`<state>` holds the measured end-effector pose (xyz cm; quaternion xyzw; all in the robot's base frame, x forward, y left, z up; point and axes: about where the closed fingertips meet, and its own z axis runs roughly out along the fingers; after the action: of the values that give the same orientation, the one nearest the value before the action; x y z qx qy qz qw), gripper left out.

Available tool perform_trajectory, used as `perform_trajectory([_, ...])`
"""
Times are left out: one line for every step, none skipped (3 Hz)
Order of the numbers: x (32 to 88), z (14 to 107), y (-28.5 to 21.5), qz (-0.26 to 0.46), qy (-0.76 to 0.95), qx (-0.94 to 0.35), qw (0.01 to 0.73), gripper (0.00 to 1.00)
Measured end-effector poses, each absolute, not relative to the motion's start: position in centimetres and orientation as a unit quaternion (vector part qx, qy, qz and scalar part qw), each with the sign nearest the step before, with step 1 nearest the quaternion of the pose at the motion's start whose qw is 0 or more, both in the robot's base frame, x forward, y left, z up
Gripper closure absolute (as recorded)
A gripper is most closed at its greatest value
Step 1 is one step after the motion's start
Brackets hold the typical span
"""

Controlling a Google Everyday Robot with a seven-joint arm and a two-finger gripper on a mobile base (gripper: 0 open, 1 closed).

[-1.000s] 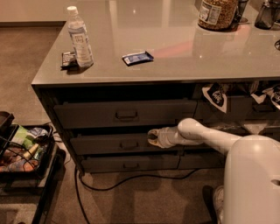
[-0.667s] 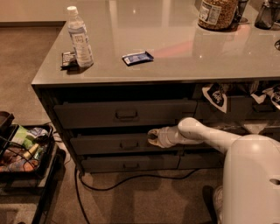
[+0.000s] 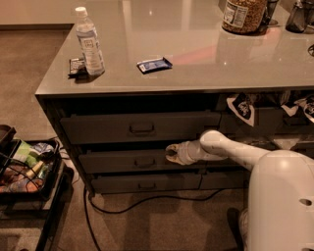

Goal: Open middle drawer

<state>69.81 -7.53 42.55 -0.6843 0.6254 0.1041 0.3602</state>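
The middle drawer (image 3: 117,163) is a wide dark-grey front under the counter, with a small loop handle (image 3: 144,162) at its centre. It sits between a taller-fronted drawer (image 3: 98,128) above and a slim-fronted drawer (image 3: 113,184) below. My gripper (image 3: 171,153) is at the middle drawer's front near its top edge, just right of the handle. The white arm (image 3: 230,149) reaches in from the right. All three fronts stand out a little from the cabinet frame, and no drawer interior shows.
On the counter (image 3: 196,68) stand a water bottle (image 3: 90,41), a dark packet (image 3: 76,66), a blue packet (image 3: 154,64) and a jar (image 3: 243,14). A black cart with snacks (image 3: 27,169) stands at the left. A cable (image 3: 147,201) lies on the floor. My white base (image 3: 282,201) is at the lower right.
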Motion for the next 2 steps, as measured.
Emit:
perform_trajectory([69.92, 42.59, -7.32, 0.113, 0.631, -0.680, 0.356, 1.00])
perform_trajectory([70.01, 42.79, -7.35, 0.113, 0.631, -0.680, 0.356, 1.00])
